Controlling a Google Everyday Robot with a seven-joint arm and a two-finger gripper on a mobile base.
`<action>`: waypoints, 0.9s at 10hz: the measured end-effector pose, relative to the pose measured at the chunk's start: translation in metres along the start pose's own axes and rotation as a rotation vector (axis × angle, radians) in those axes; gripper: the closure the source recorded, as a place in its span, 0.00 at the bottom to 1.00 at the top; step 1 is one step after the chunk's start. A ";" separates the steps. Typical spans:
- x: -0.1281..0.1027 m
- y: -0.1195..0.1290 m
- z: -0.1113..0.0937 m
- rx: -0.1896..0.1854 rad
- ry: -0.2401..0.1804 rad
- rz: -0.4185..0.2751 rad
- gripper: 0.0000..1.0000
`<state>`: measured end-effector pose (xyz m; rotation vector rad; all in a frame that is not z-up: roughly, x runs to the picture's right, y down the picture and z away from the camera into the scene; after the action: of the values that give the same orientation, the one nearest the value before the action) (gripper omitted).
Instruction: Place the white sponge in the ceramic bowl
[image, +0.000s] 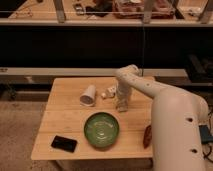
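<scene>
The ceramic bowl (101, 129) is green and glossy with rings inside; it stands at the front middle of the wooden table (65, 117). My gripper (122, 104) points straight down at the table behind and to the right of the bowl. A pale off-white block, which looks like the white sponge (122, 106), shows at the gripper's tip on the table top. I cannot tell whether it is held.
A white cup (88, 95) lies on its side left of the gripper. Small white items (109, 92) lie between the cup and the gripper. A black phone (64, 143) lies at the front left. A brown object (147, 136) lies at the front right edge.
</scene>
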<state>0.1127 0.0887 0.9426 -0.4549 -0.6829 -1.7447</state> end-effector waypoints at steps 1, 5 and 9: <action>0.002 -0.001 -0.002 0.000 0.004 -0.003 0.56; 0.008 0.003 -0.029 -0.023 0.053 -0.028 0.56; -0.036 -0.028 -0.106 -0.019 0.154 -0.225 0.56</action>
<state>0.0999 0.0510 0.8343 -0.2600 -0.6262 -1.9771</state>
